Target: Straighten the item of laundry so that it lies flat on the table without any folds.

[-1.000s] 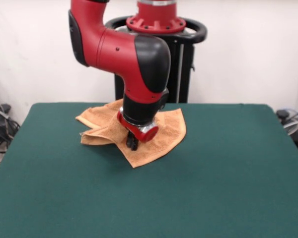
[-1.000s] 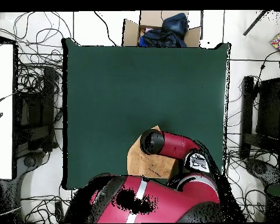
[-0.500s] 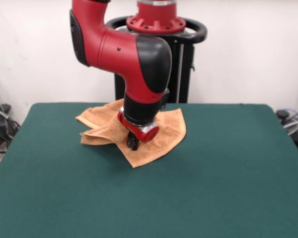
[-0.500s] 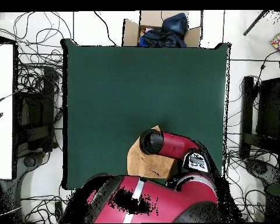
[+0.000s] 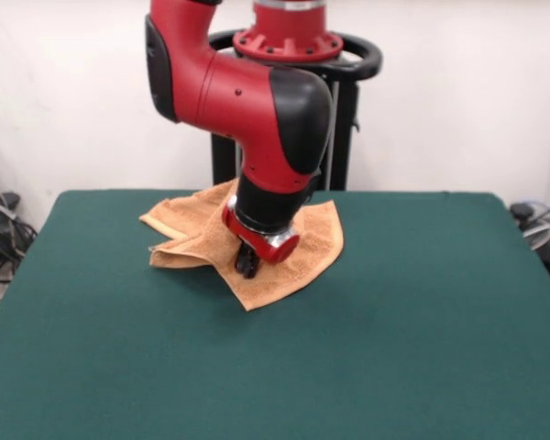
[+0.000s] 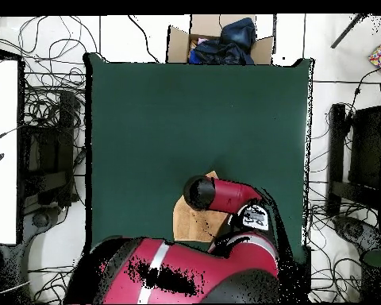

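Note:
The orange-tan towel (image 5: 298, 243) lies crumpled at the far side of the dark green table (image 5: 394, 321), near the pedestal. Its left part is folded over itself and one corner points toward the camera. My gripper (image 5: 247, 267) is down on the towel's middle, touching the cloth just behind that corner. In the overhead view only a patch of the towel (image 6: 195, 225) shows beside the arm's wrist (image 6: 202, 193), which hides the gripper. The table (image 6: 194, 111) is much larger than the towel.
The robot's black pedestal (image 5: 293, 55) stands just behind the towel. A cardboard box with dark clothes (image 6: 220, 40) sits past the table's near edge. Cables (image 6: 51, 103) lie on the floor on both sides of the table.
The arm's elbow and forearm have shifted a little to the right in the front view. The gripper stays down at the same spot on the towel, which has not changed shape.

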`<action>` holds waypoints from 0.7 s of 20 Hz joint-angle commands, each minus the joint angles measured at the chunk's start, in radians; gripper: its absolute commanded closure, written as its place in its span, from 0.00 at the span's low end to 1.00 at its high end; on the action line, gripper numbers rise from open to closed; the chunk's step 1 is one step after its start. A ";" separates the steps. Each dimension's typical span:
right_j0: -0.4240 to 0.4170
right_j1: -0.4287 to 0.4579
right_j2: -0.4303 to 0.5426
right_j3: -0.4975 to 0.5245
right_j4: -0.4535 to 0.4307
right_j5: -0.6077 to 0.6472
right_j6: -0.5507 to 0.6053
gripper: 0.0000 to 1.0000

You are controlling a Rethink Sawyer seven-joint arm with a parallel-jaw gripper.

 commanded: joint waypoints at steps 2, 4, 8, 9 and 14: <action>0.105 0.192 0.185 -0.151 0.132 -0.143 0.195 1.00; 0.100 0.193 0.197 -0.147 0.148 -0.136 0.195 1.00; 0.087 0.196 0.222 -0.144 0.165 -0.144 0.183 1.00; 0.084 0.197 0.229 -0.143 0.170 -0.147 0.183 1.00; 0.100 0.204 0.228 -0.158 0.196 -0.140 0.192 1.00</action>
